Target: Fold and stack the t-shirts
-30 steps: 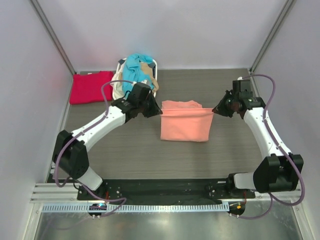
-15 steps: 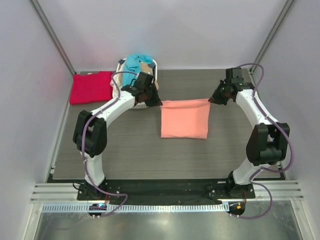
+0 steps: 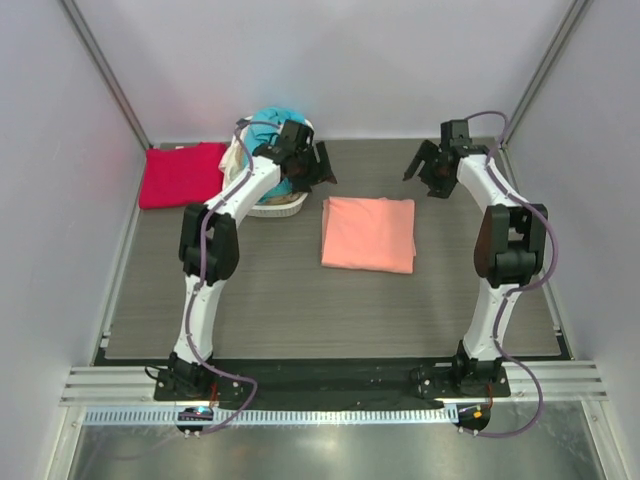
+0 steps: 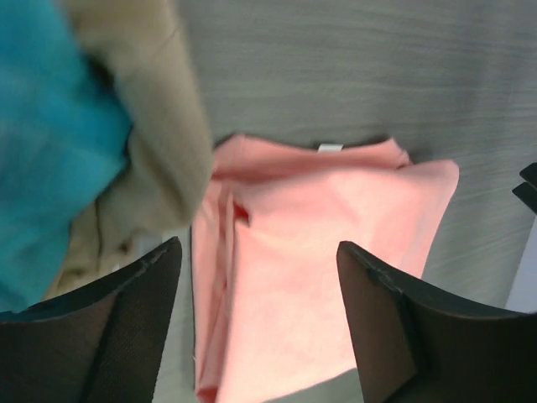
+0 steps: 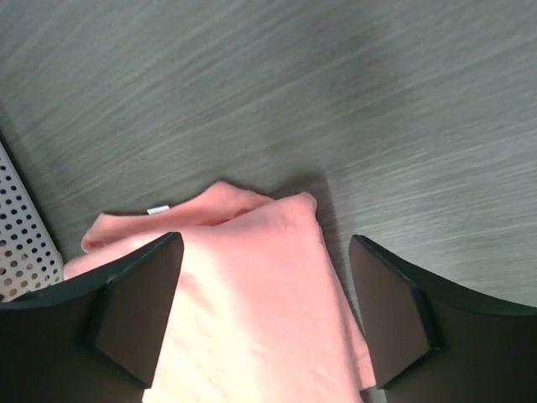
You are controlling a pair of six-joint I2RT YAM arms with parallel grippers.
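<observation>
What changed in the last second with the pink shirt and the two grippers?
The left gripper and right gripper lowered the salmon-pink shirt by its far edge, then opened and let go. It now lies folded flat on the table. The red shirt and laundry basket stayed put.

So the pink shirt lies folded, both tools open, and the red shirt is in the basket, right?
No: the top view shows the red shirt lying on the table left of the basket, not in it. The pink shirt is folded; left tool and right tool are open.
</observation>
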